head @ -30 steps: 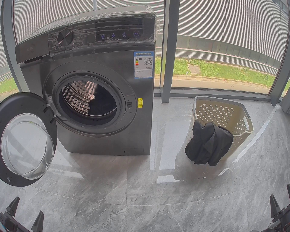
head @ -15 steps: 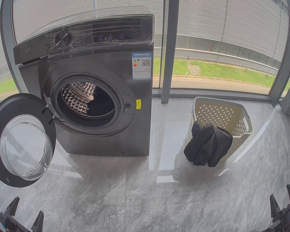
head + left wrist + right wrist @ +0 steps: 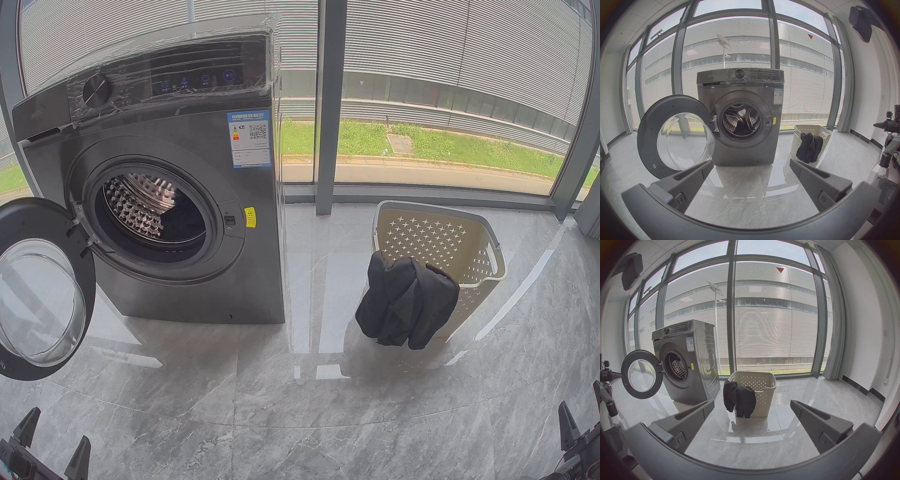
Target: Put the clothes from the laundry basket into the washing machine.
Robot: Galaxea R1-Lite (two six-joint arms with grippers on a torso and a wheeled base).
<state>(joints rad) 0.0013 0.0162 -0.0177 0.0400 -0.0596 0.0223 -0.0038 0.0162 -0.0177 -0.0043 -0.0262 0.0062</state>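
A cream laundry basket [image 3: 475, 250] [image 3: 818, 128] [image 3: 762, 384] stands on the floor to the right of the grey washing machine [image 3: 187, 262] [image 3: 747, 125] [image 3: 690, 365]. Black clothes [image 3: 406, 300] [image 3: 809, 147] [image 3: 739, 397] hang over the basket's front rim. The machine's round door [image 3: 37, 294] [image 3: 678, 137] [image 3: 642, 374] is swung open to the left, and the drum [image 3: 147, 209] looks empty. My left gripper [image 3: 53, 444] [image 3: 750, 178] is open low at the near left. My right gripper [image 3: 578, 425] [image 3: 750, 418] is open at the near right, well short of the basket.
Floor-to-ceiling windows with a dark pillar [image 3: 330, 106] run behind the machine and basket. Wide grey marble floor [image 3: 300, 400] lies between me and both. A curtain [image 3: 834, 333] and white wall stand at the far right of the room.
The whole head view has shifted: machine and basket now sit further left in the picture, so the camera turned or moved rightward. Both grippers stay in place, open.
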